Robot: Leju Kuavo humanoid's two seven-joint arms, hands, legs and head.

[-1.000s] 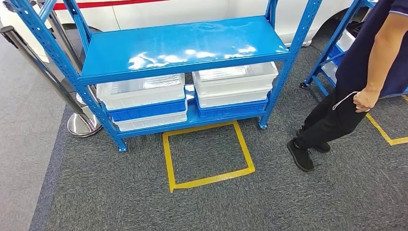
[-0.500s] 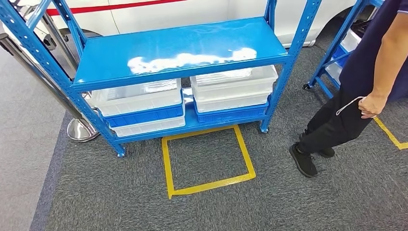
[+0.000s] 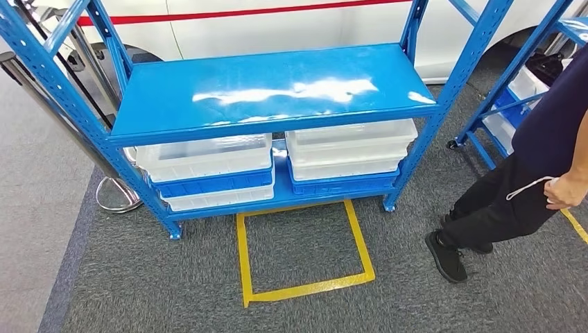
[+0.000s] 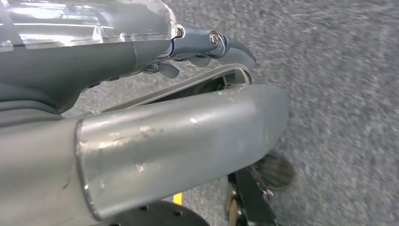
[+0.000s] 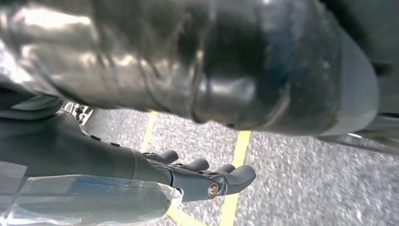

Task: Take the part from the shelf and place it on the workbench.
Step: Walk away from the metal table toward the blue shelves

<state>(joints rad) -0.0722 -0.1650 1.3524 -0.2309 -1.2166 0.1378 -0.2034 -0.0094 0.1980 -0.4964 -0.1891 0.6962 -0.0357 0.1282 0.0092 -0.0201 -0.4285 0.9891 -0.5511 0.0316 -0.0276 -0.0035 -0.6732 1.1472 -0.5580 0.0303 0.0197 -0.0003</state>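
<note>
Beside blue shelf [image 3: 274, 87], person [image 3: 534, 180]

Shelf [image 3: 270, 87] top lies bare; stacked bins [image 3: 208, 170] crowd the lower tier; person [image 3: 527, 180] stands just beside.

Head camera looking forward and down at blue shelf [image 3: 277, 90]. Wrist cameras facing down, close over grey carpet [image 4: 348, 94]; right wrist and head views sharing yellow tape [image 5: 237, 160].
</note>
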